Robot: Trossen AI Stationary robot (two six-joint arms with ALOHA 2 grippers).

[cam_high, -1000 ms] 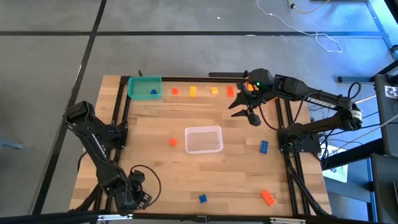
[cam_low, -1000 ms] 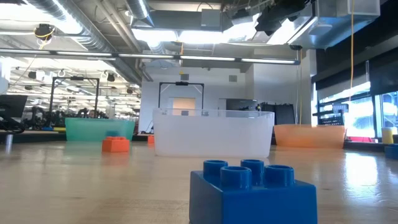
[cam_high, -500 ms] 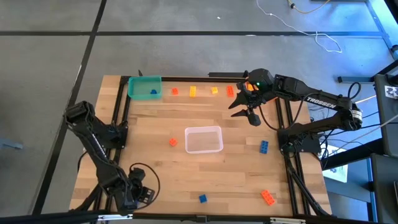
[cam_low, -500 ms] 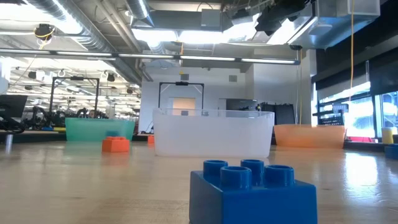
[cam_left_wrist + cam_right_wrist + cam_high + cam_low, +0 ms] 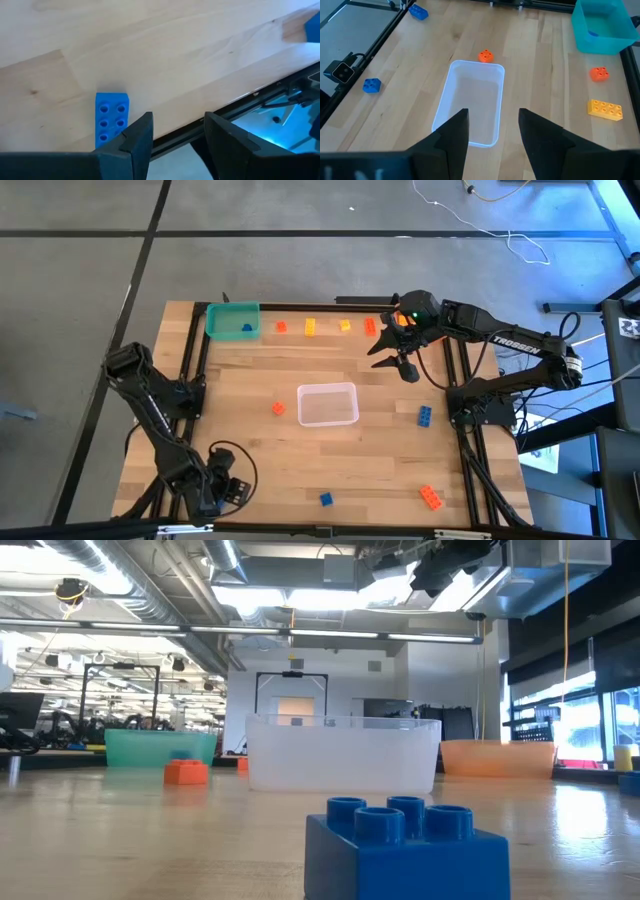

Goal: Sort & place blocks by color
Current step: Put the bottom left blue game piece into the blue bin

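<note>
Done: you have one blue block in the teal bin [image 5: 232, 320] at 11 o'clock.
Left: blocks [image 5: 310, 327] at 12 o'clock, others scattered; clear bin [image 5: 327, 404] empty.
Right gripper [image 5: 402, 363]: spread, empty, 1 o'clock.
Left gripper [image 5: 175, 135]: parted, empty, 7 o'clock.

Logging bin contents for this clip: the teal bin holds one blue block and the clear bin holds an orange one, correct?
Not quite. The teal bin does hold one blue block, but the clear bin is empty; the nearest orange block lies on the table just outside it, as the right wrist view shows.
</note>
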